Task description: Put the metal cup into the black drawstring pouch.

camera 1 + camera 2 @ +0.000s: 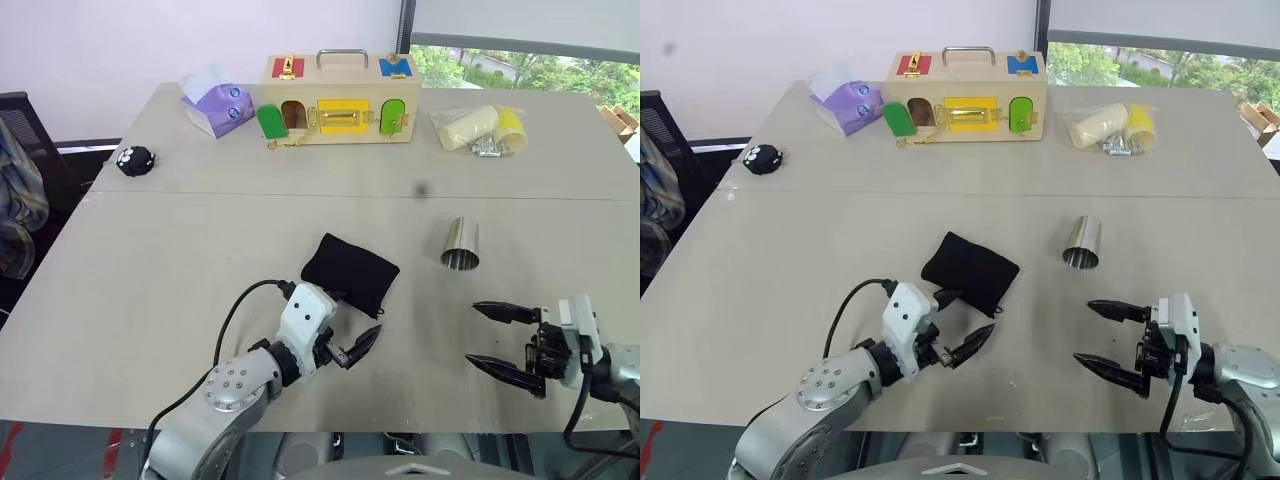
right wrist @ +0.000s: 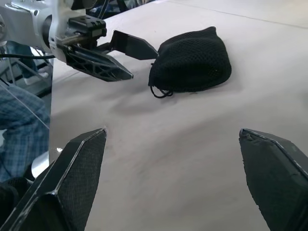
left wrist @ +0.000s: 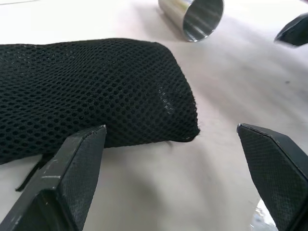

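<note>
The black drawstring pouch (image 1: 350, 272) lies flat on the table, a little left of centre, with its thin cord at the near edge. The metal cup (image 1: 460, 245) lies on its side to the pouch's right, open mouth towards me. My left gripper (image 1: 358, 318) hovers open at the pouch's near right corner, one finger on each side of that corner, nothing gripped. In the left wrist view the pouch (image 3: 86, 91) sits just beyond the fingers and the cup (image 3: 192, 17) farther off. My right gripper (image 1: 472, 333) is open and empty near the table's front edge, below the cup, pointing left towards the pouch (image 2: 192, 60).
A wooden latch box (image 1: 338, 100) with coloured doors stands at the back. A purple tissue pack (image 1: 215, 103) and a black fuzzy ball (image 1: 135, 160) are at the back left. A plastic bag of yellow items (image 1: 480, 128) lies back right. A chair (image 1: 15, 200) stands off the table's left edge.
</note>
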Robot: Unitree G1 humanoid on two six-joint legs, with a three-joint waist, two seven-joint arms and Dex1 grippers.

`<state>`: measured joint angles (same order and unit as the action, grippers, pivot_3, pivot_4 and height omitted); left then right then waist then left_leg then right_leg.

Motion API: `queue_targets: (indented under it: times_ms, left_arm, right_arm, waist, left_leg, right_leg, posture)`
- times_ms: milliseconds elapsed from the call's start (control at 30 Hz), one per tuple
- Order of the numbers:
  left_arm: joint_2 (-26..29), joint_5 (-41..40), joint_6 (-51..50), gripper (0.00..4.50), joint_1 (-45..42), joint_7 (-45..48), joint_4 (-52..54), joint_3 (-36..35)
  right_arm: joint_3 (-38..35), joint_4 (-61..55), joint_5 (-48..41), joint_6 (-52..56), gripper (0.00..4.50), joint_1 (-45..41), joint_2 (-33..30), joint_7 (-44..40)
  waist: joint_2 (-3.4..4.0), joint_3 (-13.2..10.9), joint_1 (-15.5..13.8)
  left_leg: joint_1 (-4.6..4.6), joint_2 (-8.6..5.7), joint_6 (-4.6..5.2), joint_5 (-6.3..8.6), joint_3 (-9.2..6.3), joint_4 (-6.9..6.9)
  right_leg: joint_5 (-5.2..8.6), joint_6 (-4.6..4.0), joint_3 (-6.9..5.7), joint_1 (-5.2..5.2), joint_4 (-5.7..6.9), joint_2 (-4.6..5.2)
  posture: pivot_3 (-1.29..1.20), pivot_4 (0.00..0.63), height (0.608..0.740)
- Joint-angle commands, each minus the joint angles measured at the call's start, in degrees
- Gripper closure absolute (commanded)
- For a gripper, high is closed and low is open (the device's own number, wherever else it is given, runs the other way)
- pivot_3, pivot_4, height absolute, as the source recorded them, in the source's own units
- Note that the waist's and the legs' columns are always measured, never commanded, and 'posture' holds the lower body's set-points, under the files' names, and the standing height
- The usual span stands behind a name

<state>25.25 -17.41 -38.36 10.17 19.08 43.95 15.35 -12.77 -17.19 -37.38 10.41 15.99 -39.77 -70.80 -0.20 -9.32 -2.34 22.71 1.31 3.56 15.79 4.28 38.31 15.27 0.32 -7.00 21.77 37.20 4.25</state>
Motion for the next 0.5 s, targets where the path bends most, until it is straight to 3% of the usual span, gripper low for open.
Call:
queue_targets:
  times_ms: [33, 100, 133, 167, 433, 500]
  left_arm:
    - [-1.30, 4.14, 1.55, 0.00, -0.77, -3.07, 0.33, 1.89]
    - [-2.14, 6.00, 1.34, 0.00, -1.00, -4.69, 0.24, 2.32]
    - [-2.49, 7.13, 1.10, 0.52, -1.07, -5.62, 0.17, 2.48]
    - [-2.74, 7.98, 0.93, 0.74, -1.11, -6.22, 0.11, 2.59]
    - [-4.35, 12.93, 2.15, 4.46, -1.08, -9.33, -1.26, 0.46]
    - [-3.94, 13.96, 3.04, 4.46, -0.67, -9.37, -2.00, -0.32]
  right_arm:
    - [-2.90, -2.39, -2.11, 0.85, 0.04, 0.78, -1.13, -0.07]
    - [-3.49, -2.51, -2.52, 1.21, 0.04, 1.01, -1.54, -0.23]
    - [-3.74, -2.41, -2.69, 1.34, 0.00, 1.02, -1.74, -0.37]
    - [-3.87, -2.34, -2.80, 1.42, 0.00, 1.01, -1.87, -0.46]
    - [-2.66, -1.15, -2.37, 1.74, 0.00, -1.34, -1.89, -0.61]
    - [-2.73, -1.15, -2.31, 1.70, 0.00, -1.28, -1.79, -0.71]
  waist:
    - [0.01, 0.00, -0.03]
    - [-0.03, -0.01, -0.03]
    - [-0.03, -0.01, -0.03]
    - [-0.03, -0.01, -0.02]
    - [-0.03, -0.01, -0.03]
    - [-0.03, -0.01, -0.03]
  left_leg:
    - [0.00, 0.00, 0.00, 0.00, 0.00, 0.00]
    - [0.01, 0.00, 0.04, 0.02, 0.01, 0.01]
    - [0.02, 0.00, 0.07, 0.04, 0.01, 0.01]
    - [0.02, 0.00, 0.09, 0.05, 0.01, 0.01]
    - [0.01, 0.00, 0.13, 0.06, 0.01, 0.02]
    - [0.01, 0.00, 0.11, 0.05, 0.00, 0.02]
  right_leg:
    - [0.00, 0.00, 0.00, 0.00, 0.00, 0.00]
    - [0.00, 0.00, 0.00, -0.01, 0.00, 0.01]
    - [0.00, 0.01, 0.01, -0.01, -0.01, 0.01]
    - [0.00, 0.01, 0.01, -0.01, -0.01, 0.01]
    - [0.00, 0.01, 0.00, -0.01, 0.01, 0.00]
    - [0.00, 0.01, 0.00, -0.01, 0.01, -0.01]
  posture:
    - [0.00, 0.150, 0.740]
    - [0.00, 0.150, 0.740]
    - [0.00, 0.150, 0.740]
    - [0.00, 0.150, 0.740]
    - [0.00, 0.150, 0.740]
    - [0.00, 0.150, 0.740]
